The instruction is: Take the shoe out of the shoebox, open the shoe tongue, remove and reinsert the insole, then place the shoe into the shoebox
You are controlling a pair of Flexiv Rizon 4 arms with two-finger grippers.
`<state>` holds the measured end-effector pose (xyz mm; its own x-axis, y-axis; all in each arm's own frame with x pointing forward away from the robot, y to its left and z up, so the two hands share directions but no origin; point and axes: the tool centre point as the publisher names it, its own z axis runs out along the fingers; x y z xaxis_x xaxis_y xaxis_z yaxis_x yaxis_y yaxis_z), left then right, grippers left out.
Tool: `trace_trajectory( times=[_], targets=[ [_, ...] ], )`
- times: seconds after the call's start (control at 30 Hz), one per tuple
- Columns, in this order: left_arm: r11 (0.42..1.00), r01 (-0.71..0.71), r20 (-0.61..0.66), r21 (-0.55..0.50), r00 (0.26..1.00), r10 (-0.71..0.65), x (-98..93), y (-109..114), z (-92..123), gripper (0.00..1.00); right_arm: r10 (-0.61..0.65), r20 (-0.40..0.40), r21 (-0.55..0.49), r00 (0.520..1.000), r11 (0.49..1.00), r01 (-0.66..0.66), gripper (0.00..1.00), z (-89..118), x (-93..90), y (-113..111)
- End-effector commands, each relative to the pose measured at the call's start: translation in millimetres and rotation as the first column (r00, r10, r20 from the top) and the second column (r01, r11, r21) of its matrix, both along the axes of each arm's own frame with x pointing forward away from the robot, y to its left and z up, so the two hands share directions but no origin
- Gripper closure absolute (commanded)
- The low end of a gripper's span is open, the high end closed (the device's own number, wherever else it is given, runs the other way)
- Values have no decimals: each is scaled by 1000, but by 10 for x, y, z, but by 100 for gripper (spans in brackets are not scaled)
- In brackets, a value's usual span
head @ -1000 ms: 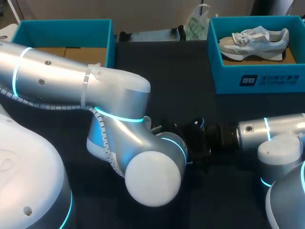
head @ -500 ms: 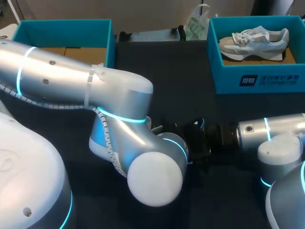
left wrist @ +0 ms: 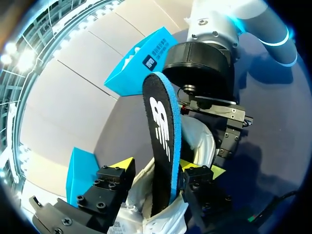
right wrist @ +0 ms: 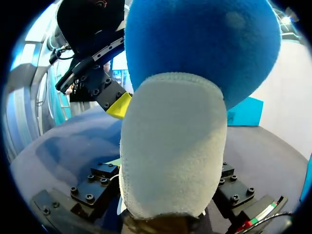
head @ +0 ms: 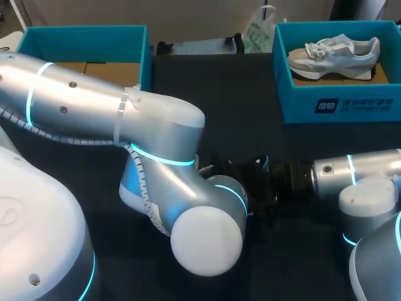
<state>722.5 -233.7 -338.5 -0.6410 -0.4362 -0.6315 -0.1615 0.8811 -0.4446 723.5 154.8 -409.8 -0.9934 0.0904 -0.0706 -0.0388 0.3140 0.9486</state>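
Left hand (left wrist: 158, 166) clamped on the white shoe (left wrist: 144, 197) from both sides, middle of the tabletop (head: 238, 106), insole (left wrist: 163, 141) sticking upright out of it, right hand (left wrist: 218, 158) at the shoe's far end, gripping it too

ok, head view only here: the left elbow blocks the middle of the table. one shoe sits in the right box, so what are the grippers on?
Observer: Another white shoe, right at the left gripper. The left wrist view shows it.
Operator: insole in or out?
Observer: Partly out. The insole stands up out of that shoe with its lower end down inside. It has a black face and a blue underside.
Operator: and the right arm?
Observer: The right gripper is at the shoe's far side, facing the left one. Both are gripping the shoe.
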Motion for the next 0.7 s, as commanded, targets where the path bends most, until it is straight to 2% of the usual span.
trace_trajectory(
  times=[0.03,0.7],
  targets=[
    [1000,-3,6,-8,1000,3,-4,30,26,50,-1,-1,-6,1000,1000,1,100,21,-11,15],
    [998,-24,-20,-56,1000,23,70,123,55,51,-1,-1,-6,1000,1000,1,100,21,-11,15]
  ],
)
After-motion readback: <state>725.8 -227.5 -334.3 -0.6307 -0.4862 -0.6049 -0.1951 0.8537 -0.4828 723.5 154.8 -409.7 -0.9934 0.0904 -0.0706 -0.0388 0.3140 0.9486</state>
